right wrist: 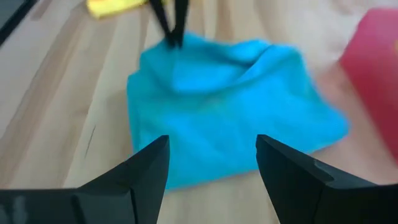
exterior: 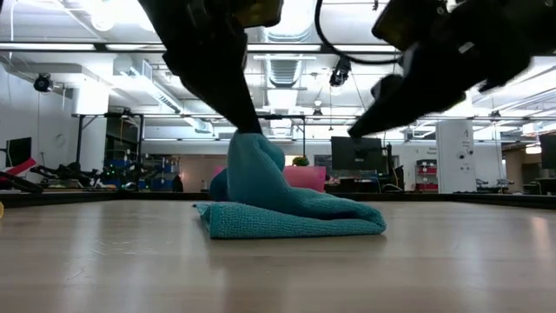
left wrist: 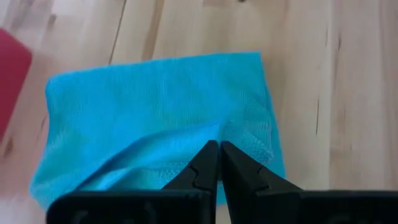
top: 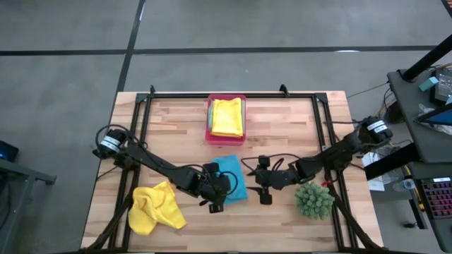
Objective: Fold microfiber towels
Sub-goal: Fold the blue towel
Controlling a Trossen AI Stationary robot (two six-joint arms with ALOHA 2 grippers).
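Pale wooden planks form the desk, framed by black rails, with grey floor around it and a workshop room behind. Landmark: the pink tray at the desk's far edge, holding a folded yellow towel. Nearer than the tray lies the turquoise towel; a crumpled yellow towel sits left of it, a spiky green plant right. The left claw is pinched shut on the turquoise towel's raised edge. The right claw hovers just beside that towel, fingers spread, holding nothing.
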